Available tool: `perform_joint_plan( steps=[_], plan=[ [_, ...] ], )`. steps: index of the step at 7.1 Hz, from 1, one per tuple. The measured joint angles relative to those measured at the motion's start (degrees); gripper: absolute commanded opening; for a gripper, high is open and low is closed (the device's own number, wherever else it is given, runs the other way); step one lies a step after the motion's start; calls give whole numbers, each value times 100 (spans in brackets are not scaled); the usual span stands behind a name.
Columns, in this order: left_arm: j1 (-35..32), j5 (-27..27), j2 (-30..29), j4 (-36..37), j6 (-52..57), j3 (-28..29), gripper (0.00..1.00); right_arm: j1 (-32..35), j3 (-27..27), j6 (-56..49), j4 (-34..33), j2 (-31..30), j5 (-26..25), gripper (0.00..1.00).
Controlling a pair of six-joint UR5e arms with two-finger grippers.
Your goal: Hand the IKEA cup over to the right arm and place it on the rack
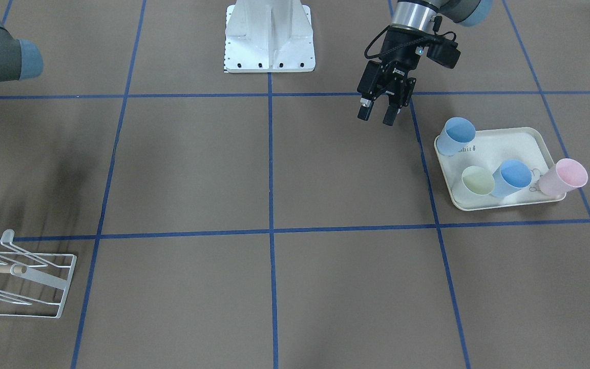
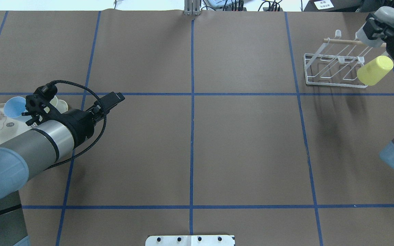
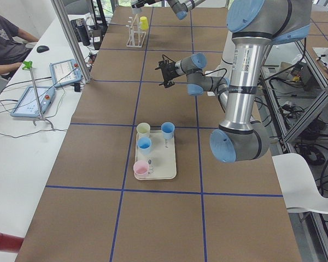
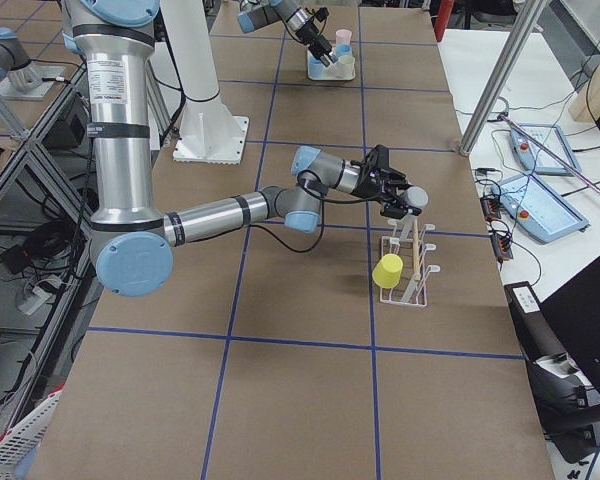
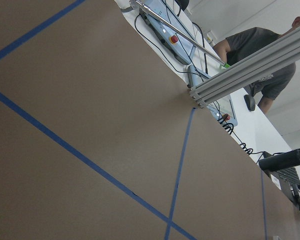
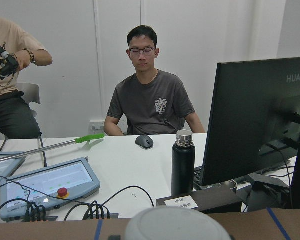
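Cup (image 2: 375, 70) sits on a rack (image 2: 333, 68) prong, at 6 o'clock from the right gripper (image 2: 367, 36), apart (its jaws unreadable); left gripper (image 1: 379, 114) empty, jaws parted.

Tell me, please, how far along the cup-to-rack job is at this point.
Done: a yellow cup hangs on the rack, and the hand-over looks finished, since the left claw is open and empty near the tray. In hand: the right claw grips a pale grey cup at the rack. Left: seating that cup; four more cups wait on the tray.
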Motion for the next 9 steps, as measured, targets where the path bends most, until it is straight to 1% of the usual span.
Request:
perform_joint_plan(
  steps=[1,2,5,9],
  plan=[
    [-3,-62,1,419,145,-181,100,-125,-28,-82,-17,-37,-117,0],
    [-5,-102,-1,601,203,-257,100,-174,-59,-225,-25,-85,-174,0],
    [1,-127,-7,703,233,-293,100,-210,-312,-429,-25,-60,-415,0],
    [3,-144,-10,706,233,-297,100,-245,-486,-431,-18,3,-458,0]
  ],
)
